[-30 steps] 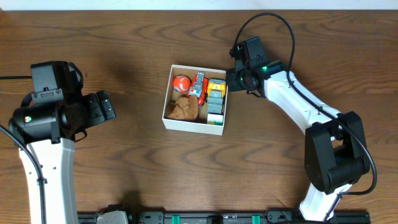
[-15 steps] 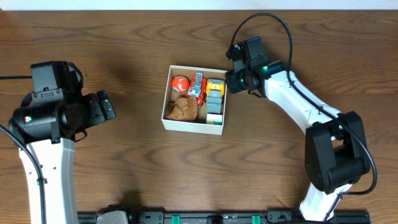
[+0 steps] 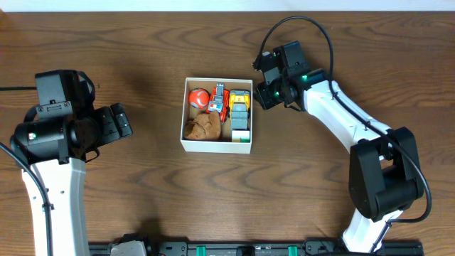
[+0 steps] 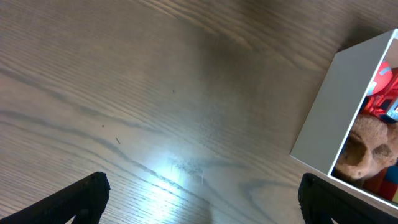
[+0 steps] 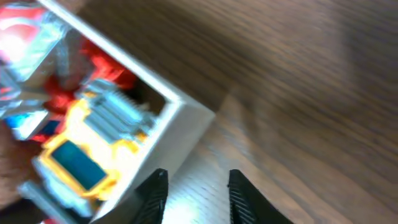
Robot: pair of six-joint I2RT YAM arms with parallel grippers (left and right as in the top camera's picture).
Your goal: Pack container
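Packing judged near complete: nothing loose on the bench.
Container [image 3: 215, 146] sits mid-bench holding five toys [image 3: 240, 107]. Right gripper [image 5: 196, 190] is just beside its right wall, jaws narrowly parted, empty. Left gripper [image 4: 199, 190], towards the left edge, is spread wide, empty.

no readable text, label or number on anything

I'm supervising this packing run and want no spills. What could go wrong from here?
1. The right gripper sits close to one corner of the container, jaws slightly apart and empty; a nudge there could spin the thin-walled box rather than move it straight.
2. The yellow truck lies right by that wall; a jolt might knock it out.
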